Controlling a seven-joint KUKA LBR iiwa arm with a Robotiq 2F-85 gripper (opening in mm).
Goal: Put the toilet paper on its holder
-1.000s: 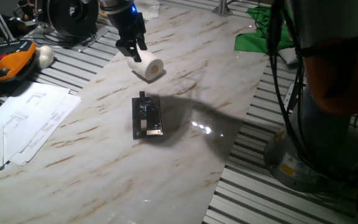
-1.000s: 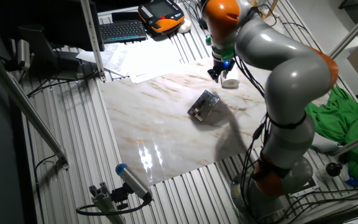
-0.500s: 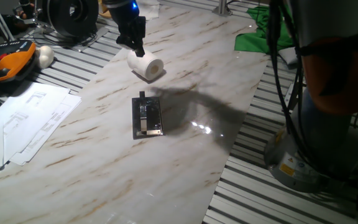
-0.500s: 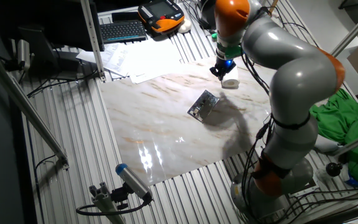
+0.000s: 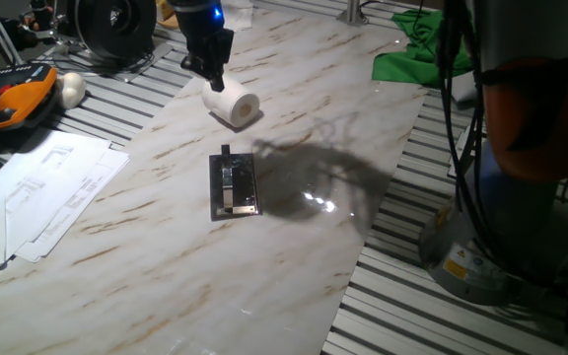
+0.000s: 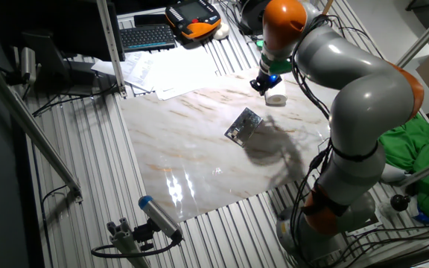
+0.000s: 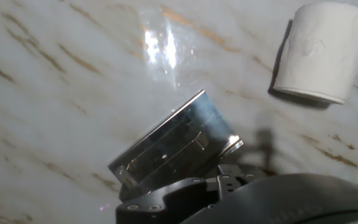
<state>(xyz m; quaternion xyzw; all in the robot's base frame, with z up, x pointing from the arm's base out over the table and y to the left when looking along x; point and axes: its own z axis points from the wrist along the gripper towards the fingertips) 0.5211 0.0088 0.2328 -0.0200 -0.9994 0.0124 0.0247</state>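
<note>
Toilet paper (image 5: pixel 233 106) lies on its side on the marble slab (image 5: pixel 294 247), loose, its open core facing the near edge in one fixed view. The holder (image 5: pixel 233 184) sits flat on the slab nearer the middle, apart from the roll, with its short peg at the end toward the roll. The gripper (image 5: pixel 209 67) hangs over the roll's far end, close above it or touching; I cannot tell which, and I cannot tell whether its jaws stand apart or together, since the fingers merge into one dark shape. The hand view shows the roll (image 7: pixel 319 53) in the upper right and the holder (image 7: pixel 176 140) tilted in the middle, with the dark gripper fingers at the bottom.

Judged from this, the main risk is the roll itself. It is round and free, so a finger landing off-centre could push it rolling toward the holder or off the slab. A pinch on the soft paper alone could crush it or peel off a sheet. Later, a tilted roll could miss the peg and knock the light holder aside.
</note>
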